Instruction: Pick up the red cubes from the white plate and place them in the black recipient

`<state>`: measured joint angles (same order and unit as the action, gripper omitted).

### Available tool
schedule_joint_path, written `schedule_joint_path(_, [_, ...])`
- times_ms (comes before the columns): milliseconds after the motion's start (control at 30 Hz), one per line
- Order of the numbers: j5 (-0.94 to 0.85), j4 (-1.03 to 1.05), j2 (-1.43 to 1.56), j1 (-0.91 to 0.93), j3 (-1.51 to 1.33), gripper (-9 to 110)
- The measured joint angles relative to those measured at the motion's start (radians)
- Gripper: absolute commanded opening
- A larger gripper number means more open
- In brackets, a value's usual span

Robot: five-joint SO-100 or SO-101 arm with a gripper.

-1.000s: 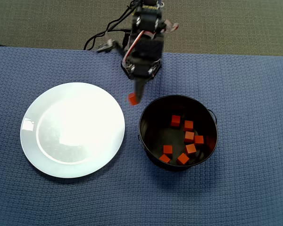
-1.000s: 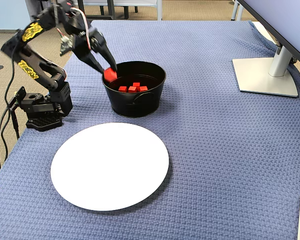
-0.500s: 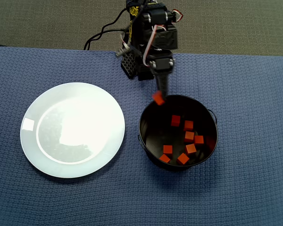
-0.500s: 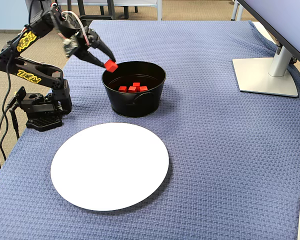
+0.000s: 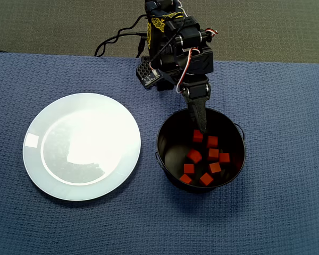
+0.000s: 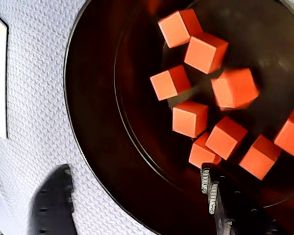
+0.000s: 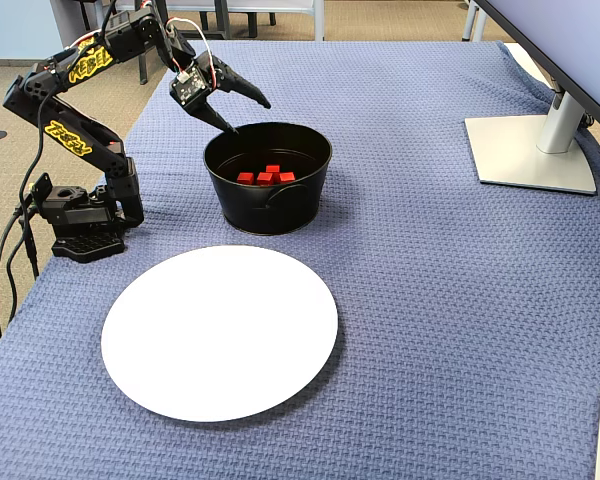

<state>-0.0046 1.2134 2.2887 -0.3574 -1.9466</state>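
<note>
End effector hangs spread wide and empty over the round glossy black metal pot, where small matte orange-red cubes lie; large glossy white plate bare. Best lift straight up, clear of the rim.

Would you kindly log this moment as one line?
gripper: open, empty, over round black metal pot | small orange-red cubes: in pot | large round white plate: bare

Black printed arm with yellow markings, red-white servo wires, black cables, and a pointed end effector.
</note>
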Motion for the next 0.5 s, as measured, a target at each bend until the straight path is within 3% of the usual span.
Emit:
schedule_joint_path(200, [-0.029, 0.071, 0.140, 0.118, -0.032, 21])
schedule_joint_path(500, [-0.127, 0.141, 0.417, 0.308, -0.313, 17])
